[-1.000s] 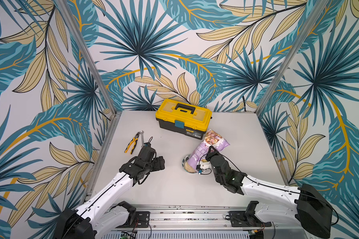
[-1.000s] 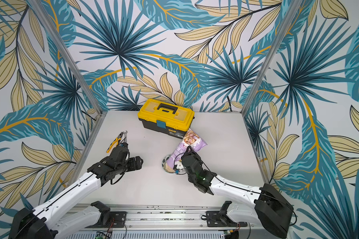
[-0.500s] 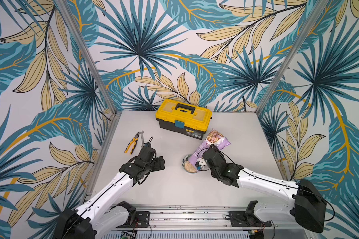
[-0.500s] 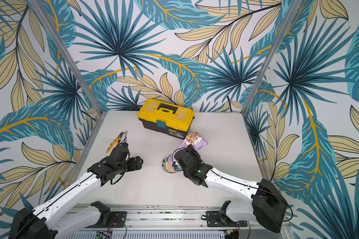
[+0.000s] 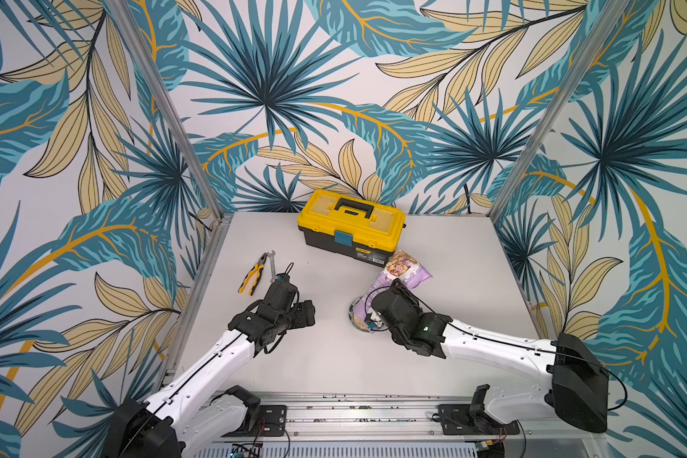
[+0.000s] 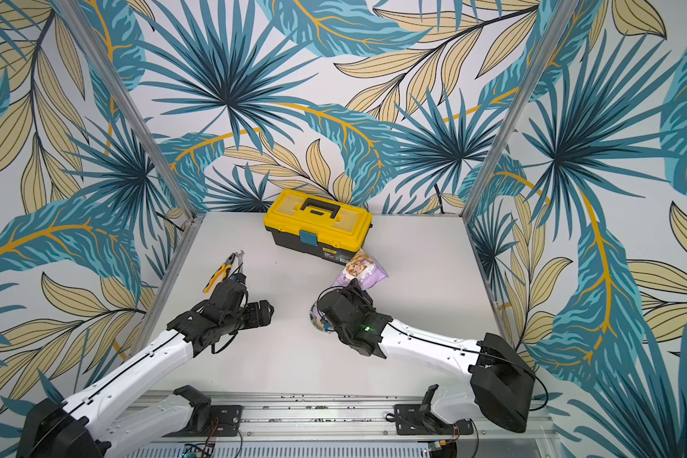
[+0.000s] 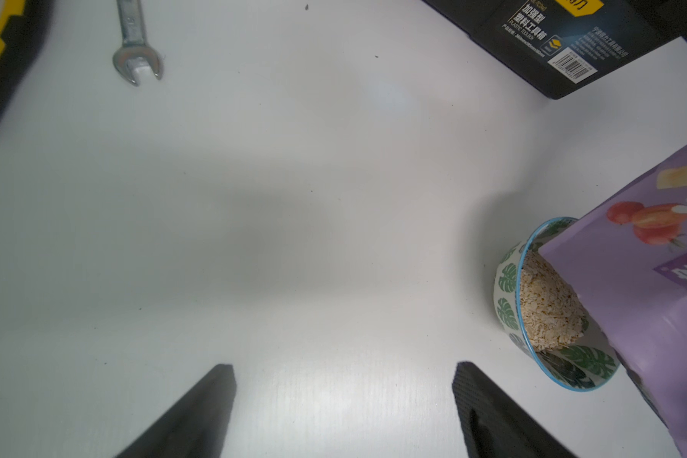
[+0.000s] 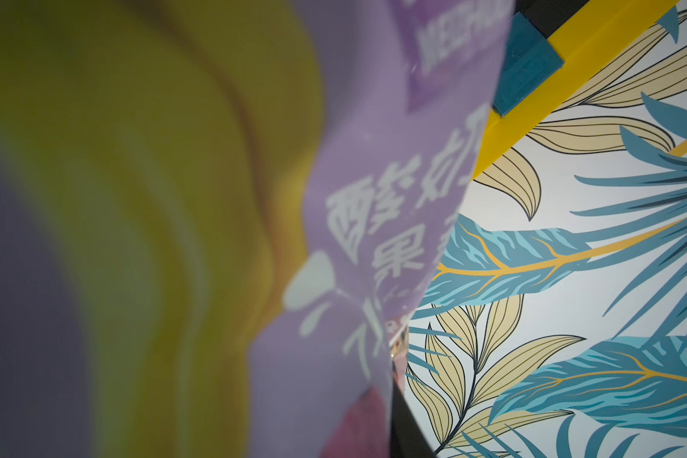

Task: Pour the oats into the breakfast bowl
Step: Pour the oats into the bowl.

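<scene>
Just changed: over the last second the right wrist has been rolled further over the pouch (image 5: pixel 407 269), so less of it is left showing in both top views. The left arm has not been moved. The pour is judged well under way, perhaps near its end.
Oats (image 7: pixel 548 305): pale, dry, ragged flakes, heaped in a mound inside the bowl, right under the pouch mouth.
Breakfast bowl (image 7: pixel 506 313): small, round, glazed ceramic with green leaf print and a blue rim, set just beneath the right claw.
Pouch: thin, glossy lilac film, creased, printed with fruit and white text.
Right claw (image 5: pixel 375 315): closed on the pouch. The pinch point is hidden under the wrist and is probably near the pouch's middle.
Left claw (image 7: pixel 344 368): spread wide and empty, held over the bare table (image 7: pixel 294 198), well apart from the bowl.
Beyond: a hard yellow-and-black plastic toolbox (image 5: pixel 350 230) sits past the pouch base. Pliers (image 5: pixel 252 275) and a steel wrench (image 7: pixel 137 59) lie beyond the left claw.
</scene>
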Controlling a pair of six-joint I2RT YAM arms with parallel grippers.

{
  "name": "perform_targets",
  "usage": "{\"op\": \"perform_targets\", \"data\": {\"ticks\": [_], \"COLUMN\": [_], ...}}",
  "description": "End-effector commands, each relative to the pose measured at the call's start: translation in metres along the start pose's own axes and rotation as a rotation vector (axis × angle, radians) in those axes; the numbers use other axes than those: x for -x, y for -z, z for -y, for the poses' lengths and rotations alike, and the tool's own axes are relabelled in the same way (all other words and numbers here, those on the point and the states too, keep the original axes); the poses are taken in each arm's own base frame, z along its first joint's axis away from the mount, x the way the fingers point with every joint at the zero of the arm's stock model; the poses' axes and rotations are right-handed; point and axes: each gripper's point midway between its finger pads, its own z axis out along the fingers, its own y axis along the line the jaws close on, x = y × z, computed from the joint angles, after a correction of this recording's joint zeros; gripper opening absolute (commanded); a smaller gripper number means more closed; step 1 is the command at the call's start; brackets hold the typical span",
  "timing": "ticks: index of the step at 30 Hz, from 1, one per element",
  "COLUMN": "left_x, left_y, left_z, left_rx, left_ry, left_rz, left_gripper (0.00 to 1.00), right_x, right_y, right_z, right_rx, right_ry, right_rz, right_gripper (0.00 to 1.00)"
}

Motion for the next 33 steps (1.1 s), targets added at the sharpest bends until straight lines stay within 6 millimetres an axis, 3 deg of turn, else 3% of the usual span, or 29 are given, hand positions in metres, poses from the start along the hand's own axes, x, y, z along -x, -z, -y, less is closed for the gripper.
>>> {"op": "perform_targets", "data": {"ticks": [1, 6, 18, 24, 33], "left_x": [0.01, 0.012, 0.008, 0.001, -0.005], "left_y": [0.009, 0.011, 0.005, -0.006, -0.015], "left_z": [0.005, 0.006, 0.025, 0.044, 0.047], "left_rx": [-0.01, -0.014, -0.113, -0.219, -0.223], "left_ry": [-0.015, -0.013, 0.009, 0.048, 0.044], "left_rz": [0.022, 0.026, -0.012, -0.061, -0.095], "left_gripper": [0.91, 0.9, 0.83, 0.78, 0.76], "right_x": [-0.04, -0.039, -0.063, -0.056, -0.052], "right_y": [0.009, 0.007, 0.006, 0.005, 0.002], "right_z": [0.029, 0.022, 0.017, 0.006, 0.0], "right_rx": [-0.071, -0.055, -0.003, 0.105, 0.137], "right_ry": [-0.161, -0.156, -0.26, -0.298, -0.295], "right_rz": [-0.128, -0.129, -0.166, -0.157, -0.173], "right_gripper": [0.0, 0.0, 0.0, 0.0, 0.0]}}
